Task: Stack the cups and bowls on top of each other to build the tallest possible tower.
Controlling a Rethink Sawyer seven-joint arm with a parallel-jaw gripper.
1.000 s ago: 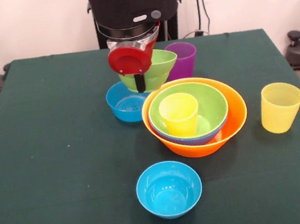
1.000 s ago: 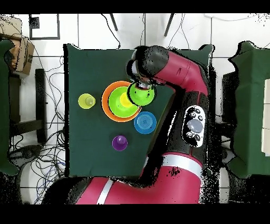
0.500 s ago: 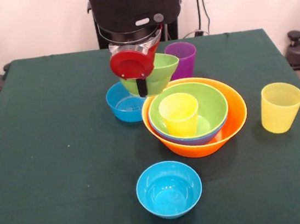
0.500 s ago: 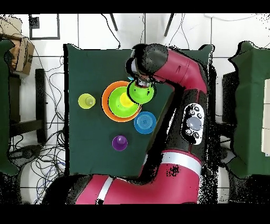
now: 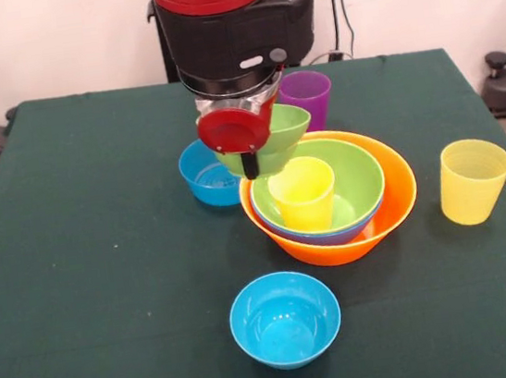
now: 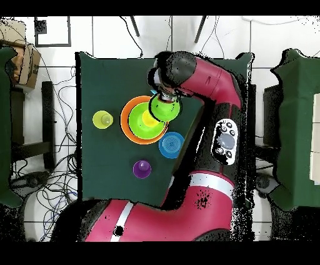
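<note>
My gripper (image 5: 253, 157) is shut on the small green bowl (image 5: 274, 135), pinching its near wall and holding it tilted in the air. The bowl hangs over the left rim of the tower, whose base is the orange bowl (image 5: 383, 223). A large blue bowl (image 5: 334, 235) is nested in the base, then a medium green bowl (image 5: 358, 175), with an opaque yellow cup (image 5: 303, 193) upright in the middle. In the overhead view the gripper (image 6: 164, 102) and small green bowl (image 6: 165, 109) overlap the orange bowl's (image 6: 128, 122) edge.
A purple cup (image 5: 311, 97) stands behind the tower and a ribbed pale yellow cup (image 5: 472, 181) to its right. One small blue bowl (image 5: 202, 172) sits left of the tower, partly behind the held bowl. Another small blue bowl (image 5: 284, 320) is near the front edge.
The gripper has carried the small green bowl to the right and slightly lower in the front view, from above the left blue bowl to over the tower's rim.
</note>
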